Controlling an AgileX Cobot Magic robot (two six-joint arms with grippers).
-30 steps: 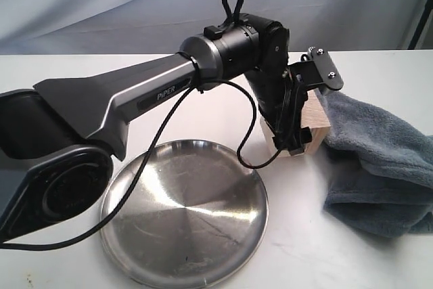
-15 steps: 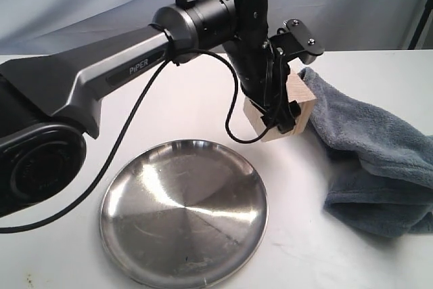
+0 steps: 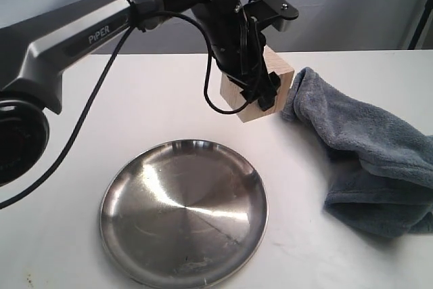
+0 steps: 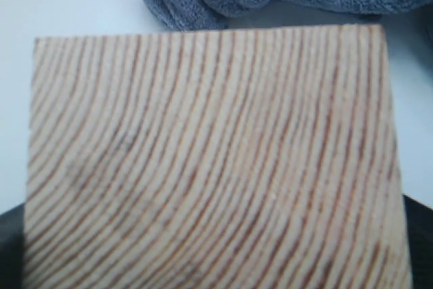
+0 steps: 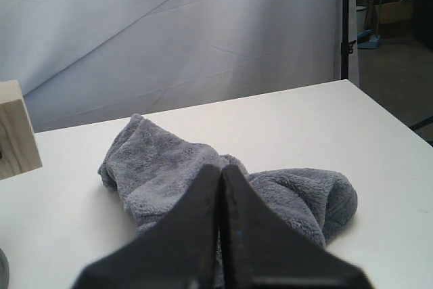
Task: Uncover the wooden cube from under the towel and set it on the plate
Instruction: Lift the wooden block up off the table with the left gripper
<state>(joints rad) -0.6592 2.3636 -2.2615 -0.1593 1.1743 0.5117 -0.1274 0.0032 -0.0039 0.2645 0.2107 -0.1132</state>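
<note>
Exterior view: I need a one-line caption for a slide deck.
Left claw grips the tilted wooden cube beside the crumpled blue-grey towel, beyond the stainless-steel plate.

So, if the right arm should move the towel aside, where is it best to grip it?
Probably the raised ridge of the towel, from above. The cloth is bunched there into a thick fold, so the right fingers can close across it; the lower part spreads wider on the table.

You have a plain white table (image 3: 155,99) under everything; behind it hangs a creased blue-grey backdrop cloth (image 3: 352,5); at the cloth's right edge you'll see a thin black pole (image 5: 345,25); past it lies a dim floor (image 5: 392,86), with clutter too small to tell.
</note>
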